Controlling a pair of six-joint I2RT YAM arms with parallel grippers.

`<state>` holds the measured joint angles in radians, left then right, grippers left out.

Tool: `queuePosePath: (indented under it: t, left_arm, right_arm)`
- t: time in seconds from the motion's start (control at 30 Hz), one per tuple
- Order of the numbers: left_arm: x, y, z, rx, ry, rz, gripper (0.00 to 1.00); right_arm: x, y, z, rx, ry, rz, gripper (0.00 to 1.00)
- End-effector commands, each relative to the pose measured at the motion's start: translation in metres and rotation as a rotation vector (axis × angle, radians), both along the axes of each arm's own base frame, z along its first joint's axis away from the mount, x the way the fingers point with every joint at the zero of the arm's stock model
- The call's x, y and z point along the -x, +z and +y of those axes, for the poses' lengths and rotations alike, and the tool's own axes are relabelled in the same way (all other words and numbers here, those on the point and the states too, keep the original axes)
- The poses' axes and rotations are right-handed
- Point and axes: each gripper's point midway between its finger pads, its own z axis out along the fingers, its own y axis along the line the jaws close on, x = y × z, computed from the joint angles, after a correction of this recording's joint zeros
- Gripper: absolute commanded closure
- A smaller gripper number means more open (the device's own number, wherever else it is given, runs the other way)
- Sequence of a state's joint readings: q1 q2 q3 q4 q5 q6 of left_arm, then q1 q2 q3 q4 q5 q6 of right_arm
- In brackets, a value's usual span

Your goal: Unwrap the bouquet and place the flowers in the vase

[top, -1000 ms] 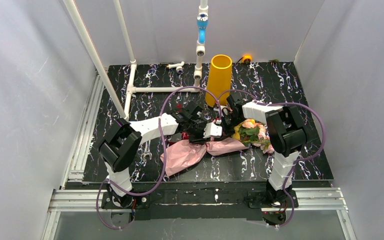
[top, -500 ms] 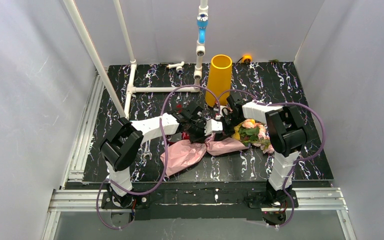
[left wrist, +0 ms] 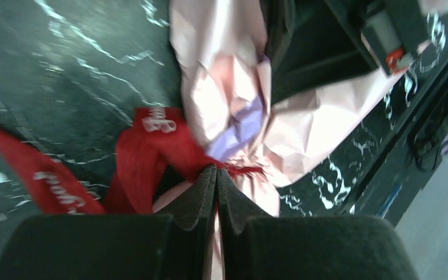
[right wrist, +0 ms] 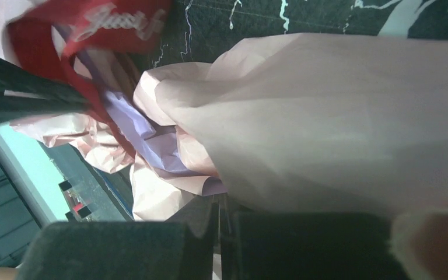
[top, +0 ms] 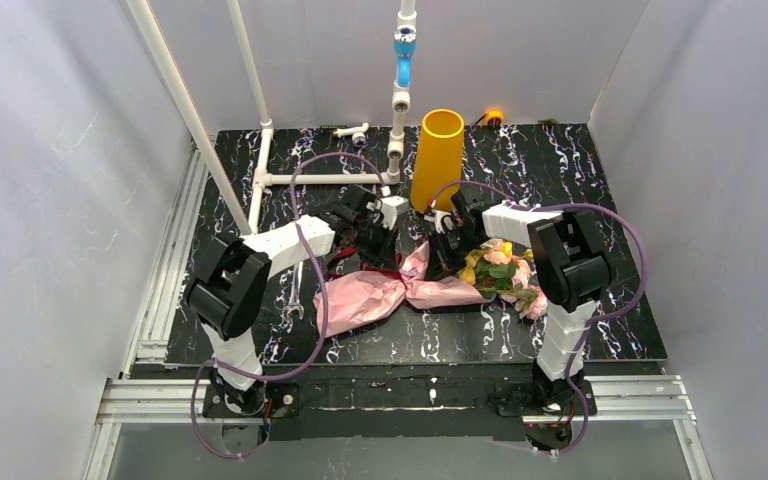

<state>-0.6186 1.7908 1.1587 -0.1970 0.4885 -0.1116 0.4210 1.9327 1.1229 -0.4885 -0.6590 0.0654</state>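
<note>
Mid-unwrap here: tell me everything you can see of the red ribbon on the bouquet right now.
The red ribbon is a flat, dark red fabric-looking band with pale script lettering. It wraps the pinched waist of the pink paper, and loose lengths trail over the black marbled table. A frayed bit shows at the waist. The left pincer is shut on it right at the wrapper. Whether the knot is undone cannot be told.

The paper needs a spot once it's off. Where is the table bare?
Bare: the table right of the vase, to the far right corner, and the near strip before the bouquet. Crowded: the middle, where left gripper and right gripper meet, and the white pipes far left.
</note>
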Motion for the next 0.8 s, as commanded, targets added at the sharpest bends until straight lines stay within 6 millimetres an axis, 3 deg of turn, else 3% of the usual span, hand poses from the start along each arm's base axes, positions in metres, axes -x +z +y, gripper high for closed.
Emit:
queuePosePath:
  t: [0.0, 0.13, 0.3, 0.4, 0.57, 0.77]
  left_arm:
    - [-0.038, 0.076, -0.002, 0.175, 0.144, -0.098, 0.95]
    - [-0.052, 0.086, 0.009, 0.169, 0.128, -0.172, 0.93]
    - [-0.021, 0.102, -0.008, 0.181, -0.260, -0.429, 0.77]
    - [0.007, 0.086, -0.015, 0.110, -0.468, -0.487, 0.72]
    - [0.033, 0.053, -0.016, 0.001, -0.679, -0.546, 0.68]
    - [0.032, 0.026, -0.017, -0.070, -0.754, -0.554, 0.68]
  right_arm:
    - [0.047, -0.076, -0.068, 0.401, 0.076, 0.101, 0.99]
    - [0.048, -0.075, -0.068, 0.397, 0.079, 0.099, 0.99]
    - [0.049, -0.075, -0.067, 0.393, 0.080, 0.100, 0.99]
    - [0.049, -0.075, -0.067, 0.392, 0.081, 0.102, 0.99]
    - [0.049, -0.075, -0.067, 0.390, 0.083, 0.102, 0.99]
    - [0.049, -0.074, -0.067, 0.388, 0.083, 0.105, 0.99]
